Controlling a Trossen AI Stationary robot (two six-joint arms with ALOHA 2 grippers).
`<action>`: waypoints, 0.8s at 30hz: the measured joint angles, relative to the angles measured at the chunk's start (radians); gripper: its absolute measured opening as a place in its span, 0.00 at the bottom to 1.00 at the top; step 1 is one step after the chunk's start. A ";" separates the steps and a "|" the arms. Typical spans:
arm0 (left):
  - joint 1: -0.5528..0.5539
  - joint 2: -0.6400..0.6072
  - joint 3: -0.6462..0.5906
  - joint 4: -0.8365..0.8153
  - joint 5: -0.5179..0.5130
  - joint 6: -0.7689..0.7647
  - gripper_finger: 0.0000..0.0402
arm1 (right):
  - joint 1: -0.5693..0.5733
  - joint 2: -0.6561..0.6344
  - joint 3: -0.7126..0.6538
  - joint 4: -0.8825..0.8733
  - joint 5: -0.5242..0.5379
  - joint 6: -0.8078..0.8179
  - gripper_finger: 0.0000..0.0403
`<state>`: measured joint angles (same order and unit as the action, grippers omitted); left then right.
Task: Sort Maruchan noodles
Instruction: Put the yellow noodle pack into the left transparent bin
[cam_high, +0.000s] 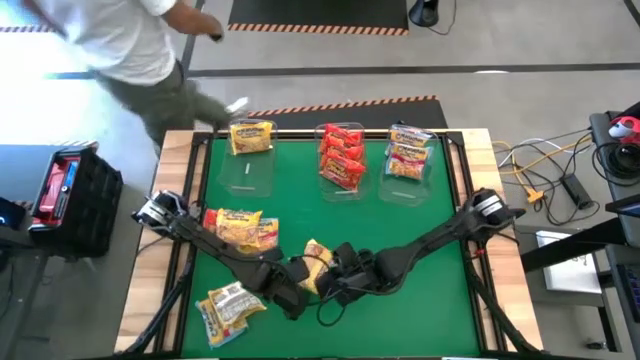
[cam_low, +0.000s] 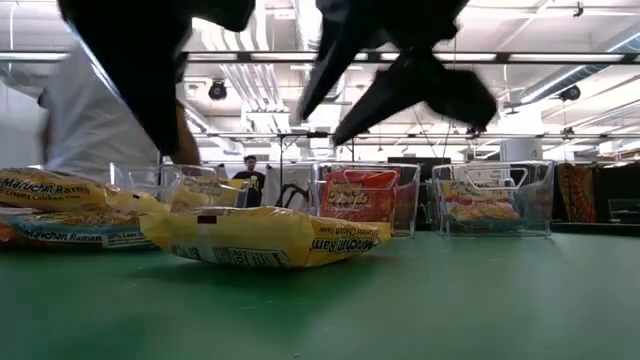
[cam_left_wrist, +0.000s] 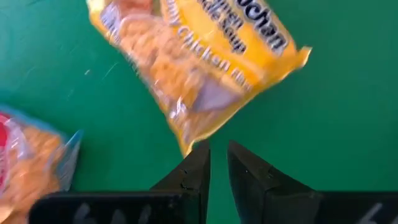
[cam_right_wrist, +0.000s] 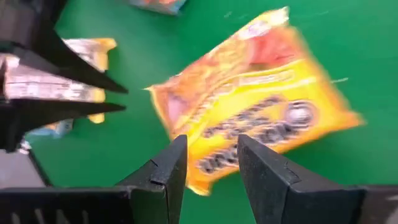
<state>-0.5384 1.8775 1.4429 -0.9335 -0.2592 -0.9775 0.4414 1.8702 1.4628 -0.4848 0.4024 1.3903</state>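
A yellow Maruchan packet (cam_high: 315, 258) (cam_low: 260, 238) lies flat on the green table near its middle, between my two grippers. My left gripper (cam_high: 291, 290) (cam_left_wrist: 217, 152) is just beside the packet's (cam_left_wrist: 199, 62) corner, with only a narrow gap between its fingers and nothing in it. My right gripper (cam_high: 336, 284) (cam_right_wrist: 211, 146) hovers open over the same packet (cam_right_wrist: 261, 118). The low view shows both grippers above the packet and clear of it. More packets lie left of them: a yellow and multicoloured pile (cam_high: 240, 226) and a pale packet (cam_high: 230, 305).
Three clear bins stand along the far edge. One holds a yellow packet (cam_high: 251, 137), one red packets (cam_high: 341, 153), one pale multicoloured packets (cam_high: 408, 152). A person (cam_high: 130, 40) stands beyond the far left corner. Bare green table lies on the right side (cam_high: 420, 300).
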 joint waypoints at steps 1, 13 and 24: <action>-0.006 -0.002 0.000 -0.006 -0.002 -0.004 0.09 | -0.007 0.014 0.000 0.022 -0.022 -0.001 0.32; -0.035 -0.045 -0.001 -0.192 -0.047 -0.113 0.09 | -0.070 0.092 0.000 0.038 -0.105 0.021 0.32; -0.026 -0.074 -0.006 -0.340 -0.047 -0.132 0.09 | -0.113 0.107 -0.002 -0.035 -0.148 -0.429 0.32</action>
<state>-0.5642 1.8035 1.4372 -1.2739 -0.3062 -1.1091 0.3285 1.9768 1.4605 -0.5203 0.2549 0.9612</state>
